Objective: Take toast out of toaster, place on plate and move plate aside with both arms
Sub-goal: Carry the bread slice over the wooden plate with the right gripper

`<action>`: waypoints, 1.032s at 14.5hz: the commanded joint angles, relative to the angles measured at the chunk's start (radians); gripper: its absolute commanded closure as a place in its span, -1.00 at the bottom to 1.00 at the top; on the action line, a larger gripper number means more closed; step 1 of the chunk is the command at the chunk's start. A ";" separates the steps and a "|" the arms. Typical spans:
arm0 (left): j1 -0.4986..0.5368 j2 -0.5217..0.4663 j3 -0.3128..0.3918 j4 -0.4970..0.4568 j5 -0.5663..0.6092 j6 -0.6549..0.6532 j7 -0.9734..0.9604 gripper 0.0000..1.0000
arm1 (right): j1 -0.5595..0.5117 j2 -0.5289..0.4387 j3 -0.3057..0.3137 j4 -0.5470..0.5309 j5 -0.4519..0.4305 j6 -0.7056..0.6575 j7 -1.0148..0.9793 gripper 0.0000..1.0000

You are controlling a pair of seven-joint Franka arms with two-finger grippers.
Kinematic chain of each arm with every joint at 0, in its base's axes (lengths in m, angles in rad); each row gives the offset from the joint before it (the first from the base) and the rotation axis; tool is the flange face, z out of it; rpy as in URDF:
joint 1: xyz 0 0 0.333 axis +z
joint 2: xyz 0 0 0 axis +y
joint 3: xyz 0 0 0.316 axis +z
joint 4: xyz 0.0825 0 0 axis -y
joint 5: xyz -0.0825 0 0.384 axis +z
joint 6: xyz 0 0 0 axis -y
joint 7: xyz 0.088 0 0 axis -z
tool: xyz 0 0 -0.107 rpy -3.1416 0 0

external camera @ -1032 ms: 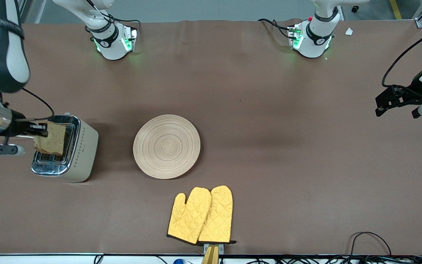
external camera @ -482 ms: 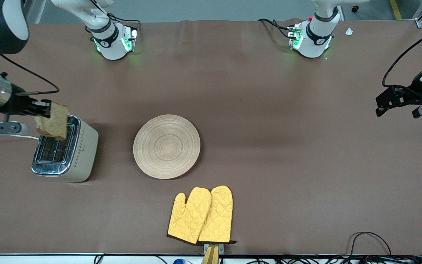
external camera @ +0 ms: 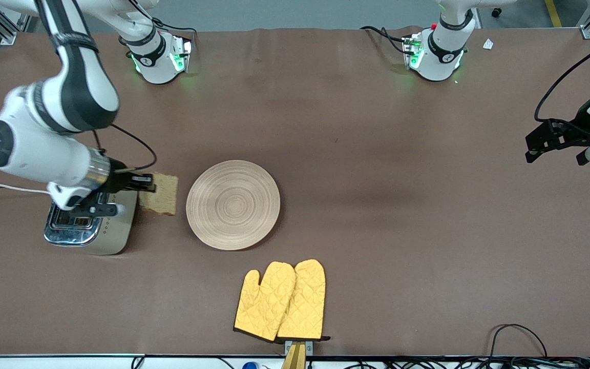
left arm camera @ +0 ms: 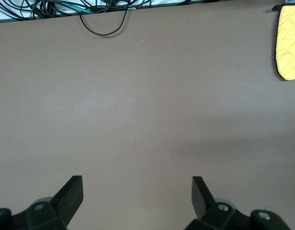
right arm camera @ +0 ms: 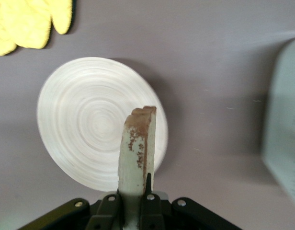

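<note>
My right gripper (external camera: 144, 183) is shut on the toast (external camera: 160, 193), a brown speckled slice, and holds it in the air between the toaster (external camera: 90, 225) and the plate (external camera: 233, 204). In the right wrist view the toast (right arm camera: 138, 153) stands edge-on between the fingers (right arm camera: 150, 191), with the plate (right arm camera: 90, 120) below it. The round beige wooden plate lies in the middle of the table. My left gripper (external camera: 553, 141) waits open and empty above the table at the left arm's end; its fingertips (left arm camera: 73, 189) stand wide apart over bare table.
A chrome and beige toaster stands at the right arm's end of the table, partly under the right arm. Two yellow oven mitts (external camera: 280, 301) lie nearer the front camera than the plate; one mitt (left arm camera: 289, 43) shows in the left wrist view. Cables (external camera: 518, 338) lie at the table's front edge.
My right gripper has lifted the toast out of the toaster and carried it toward the plate. The left arm has not moved.
</note>
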 commanded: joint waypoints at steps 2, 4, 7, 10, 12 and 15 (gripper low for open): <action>0.000 -0.002 0.000 0.004 0.019 -0.011 -0.013 -1.00 | 0.082 -0.012 -0.004 -0.104 0.116 0.142 0.022 1.00; -0.001 -0.002 0.000 0.004 0.020 -0.011 -0.014 -1.00 | 0.148 0.005 -0.005 -0.104 0.174 0.187 0.024 0.99; -0.002 0.000 0.000 0.001 0.020 -0.011 -0.010 -1.00 | 0.154 0.048 -0.005 -0.108 0.217 0.242 0.024 0.99; -0.001 0.000 0.001 0.000 0.022 -0.011 -0.011 -1.00 | 0.162 0.065 -0.005 -0.150 0.219 0.319 0.019 1.00; 0.000 0.000 0.003 0.000 0.022 -0.011 -0.013 -1.00 | 0.167 0.071 -0.005 -0.184 0.220 0.365 0.005 0.99; 0.000 0.008 0.003 0.000 0.022 -0.011 -0.014 -1.00 | 0.167 0.091 -0.005 -0.193 0.223 0.382 0.004 1.00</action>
